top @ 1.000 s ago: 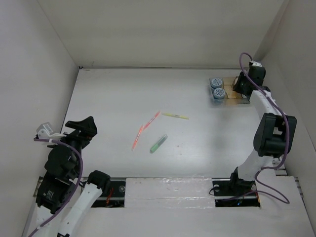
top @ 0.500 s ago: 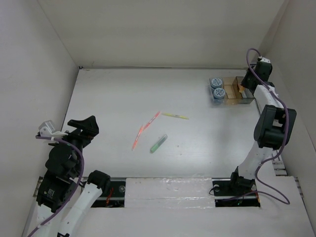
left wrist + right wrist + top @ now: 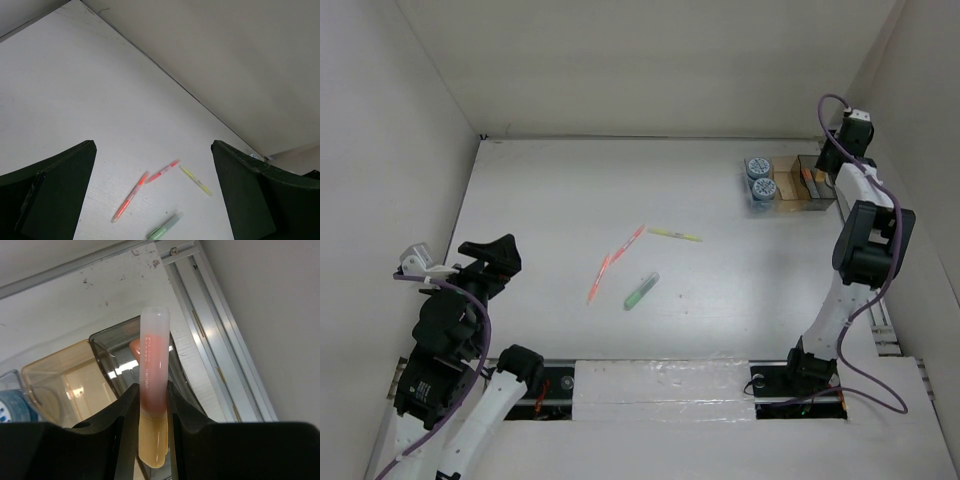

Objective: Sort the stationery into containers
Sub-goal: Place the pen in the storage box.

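My left claw [image 3: 492, 254] hangs at the near left of the table [image 3: 550, 200], its jaws spread wide with nothing between them; in its wrist view the two dark fingers [image 3: 55, 185] frame tabletop with pens lying on it. Four pens lie loose out ahead of this claw and well apart from it. The orange pen [image 3: 599, 278] is nearest to it. The red pen [image 3: 630, 240] sits just beyond the orange one's far end, almost in line with it. The green marker [image 3: 641, 291] lies to the right of the orange pen, and the yellow pen [image 3: 675, 235] is the farthest off, beyond the red one.

Over at the far right corner, my right claw [image 3: 822, 162] is closed partway on a pinkish marker [image 3: 153, 365], gripping it low on the barrel so that its translucent capped end sticks out past the fingertips. The organiser [image 3: 790, 192] sits directly under this claw. The marker hangs over its smoky grey end box [image 3: 107, 340]. The amber box [image 3: 55, 375] is the next one to the claw's left. Left again is the clear box with the two blue-and-white pots [image 3: 759, 177], side by side and upright. I cannot tell whether the marker's tip touches the grey box.
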